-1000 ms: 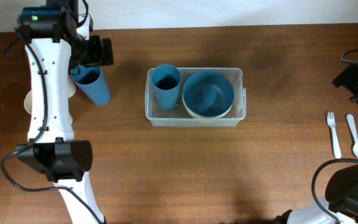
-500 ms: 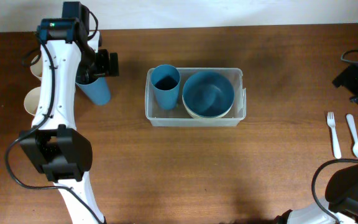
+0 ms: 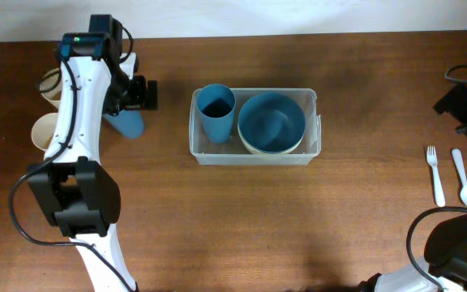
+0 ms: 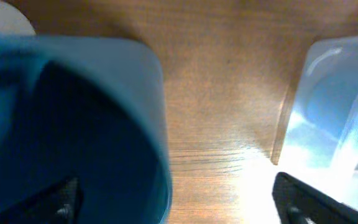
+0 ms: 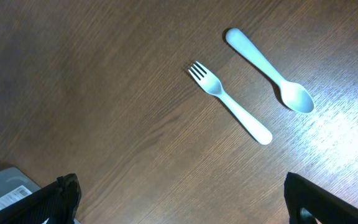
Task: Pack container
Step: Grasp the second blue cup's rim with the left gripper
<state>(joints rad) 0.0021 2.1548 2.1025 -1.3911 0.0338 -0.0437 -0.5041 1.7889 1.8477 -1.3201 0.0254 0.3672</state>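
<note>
Fingers spread beside one of two blue cups.

Overhead straight down; wrist views close, oblique; container shared with left wrist.

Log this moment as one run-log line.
left fingers: open at loose cup | right fingers: open near fork, spoon | container: holds packed cup, bowl
</note>
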